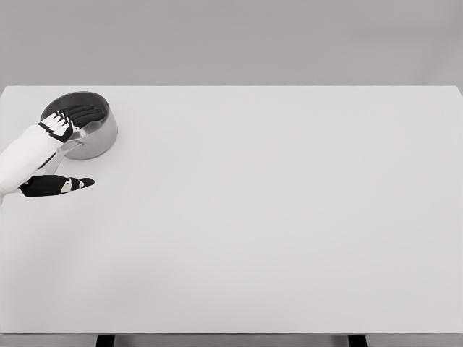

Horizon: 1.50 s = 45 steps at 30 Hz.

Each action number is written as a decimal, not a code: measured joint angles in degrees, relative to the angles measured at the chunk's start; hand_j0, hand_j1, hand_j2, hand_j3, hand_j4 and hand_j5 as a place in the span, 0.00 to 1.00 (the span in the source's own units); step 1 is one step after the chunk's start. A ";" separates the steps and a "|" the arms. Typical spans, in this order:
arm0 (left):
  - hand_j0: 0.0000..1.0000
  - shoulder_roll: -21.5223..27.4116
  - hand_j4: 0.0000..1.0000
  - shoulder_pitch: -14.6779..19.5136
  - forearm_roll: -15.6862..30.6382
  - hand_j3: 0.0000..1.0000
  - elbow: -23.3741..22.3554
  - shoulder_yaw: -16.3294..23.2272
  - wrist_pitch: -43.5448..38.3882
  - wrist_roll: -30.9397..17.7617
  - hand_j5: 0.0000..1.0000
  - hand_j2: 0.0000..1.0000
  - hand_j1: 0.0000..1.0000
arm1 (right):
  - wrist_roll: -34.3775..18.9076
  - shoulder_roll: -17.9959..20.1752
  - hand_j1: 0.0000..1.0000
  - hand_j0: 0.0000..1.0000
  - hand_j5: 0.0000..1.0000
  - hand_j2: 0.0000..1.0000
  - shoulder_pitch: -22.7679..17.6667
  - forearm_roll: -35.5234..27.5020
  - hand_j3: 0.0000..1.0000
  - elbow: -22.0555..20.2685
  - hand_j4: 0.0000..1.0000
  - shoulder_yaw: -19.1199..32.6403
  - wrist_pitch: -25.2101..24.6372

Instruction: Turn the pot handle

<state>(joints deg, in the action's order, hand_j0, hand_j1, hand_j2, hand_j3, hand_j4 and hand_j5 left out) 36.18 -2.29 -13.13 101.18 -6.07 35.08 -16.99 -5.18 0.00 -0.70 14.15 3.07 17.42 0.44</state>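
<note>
A metal pot [103,136] stands at the far left of the white table [275,217], near its back edge. Its handle [64,152] runs from the pot's wall toward the lower left and is mostly hidden under my left hand [81,148]. The hand is open: its black fingers [85,114] stretch flat over the pot's mouth, and the thumb [69,185] points right over the table, below the handle. Whether the palm touches the handle cannot be told. My right hand is out of view.
The table's left edge lies close to the pot, and its front edge runs along the bottom of the view.
</note>
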 measured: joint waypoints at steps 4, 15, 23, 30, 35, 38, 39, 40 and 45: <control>1.00 -0.01 1.00 -0.35 -0.10 1.00 -0.08 0.01 0.00 -0.01 1.00 1.00 1.00 | 0.00 0.00 1.00 1.00 1.00 1.00 0.00 0.00 1.00 0.00 1.00 -0.01 0.00; 1.00 6.17 1.00 -0.09 7.36 1.00 1.66 0.28 0.02 -8.58 1.00 1.00 1.00 | 0.00 0.00 1.00 1.00 1.00 1.00 0.00 0.00 1.00 0.00 1.00 0.00 0.00; 1.00 18.03 1.00 8.44 38.30 1.00 2.14 1.22 0.03 -17.37 1.00 1.00 1.00 | 0.00 0.00 1.00 1.00 1.00 1.00 0.00 0.00 1.00 0.00 1.00 -0.01 0.00; 1.00 26.99 1.00 8.53 45.42 1.00 2.18 13.03 -0.26 -17.97 1.00 1.00 1.00 | 0.00 0.00 1.00 1.00 1.00 1.00 0.00 0.00 1.00 0.00 1.00 -0.01 0.00; 1.00 29.69 1.00 8.79 46.15 1.00 2.24 17.94 -3.41 -18.02 1.00 1.00 1.00 | 0.00 0.00 1.00 1.00 1.00 1.00 0.00 0.00 1.00 0.00 1.00 -0.01 0.00; 1.00 30.25 1.00 9.58 46.30 1.00 2.25 19.00 -10.75 -18.02 1.00 1.00 1.00 | 0.00 0.00 1.00 1.00 1.00 1.00 0.00 0.00 1.00 0.00 1.00 0.01 0.00; 1.00 30.31 1.00 10.54 46.38 1.00 2.25 19.17 -13.00 -18.02 1.00 1.00 1.00 | 0.00 0.00 1.00 1.00 1.00 1.00 0.00 0.00 1.00 0.00 1.00 0.01 0.00; 1.00 30.36 1.00 11.95 46.56 1.00 2.25 19.30 -15.18 -18.02 1.00 1.00 1.00 | 0.00 0.00 1.00 1.00 1.00 1.00 0.00 0.00 1.00 0.00 1.00 0.01 0.00; 1.00 30.34 1.00 18.74 49.00 1.00 2.23 20.90 -24.69 -18.04 1.00 1.00 1.00 | 0.00 0.00 1.00 1.00 1.00 1.00 0.00 0.00 1.00 0.00 1.00 0.00 0.00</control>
<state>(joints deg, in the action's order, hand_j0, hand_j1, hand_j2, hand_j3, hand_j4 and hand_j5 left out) 66.52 16.45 35.87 103.41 14.83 10.39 -35.03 -5.18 0.00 -0.70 14.14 3.06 17.41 0.44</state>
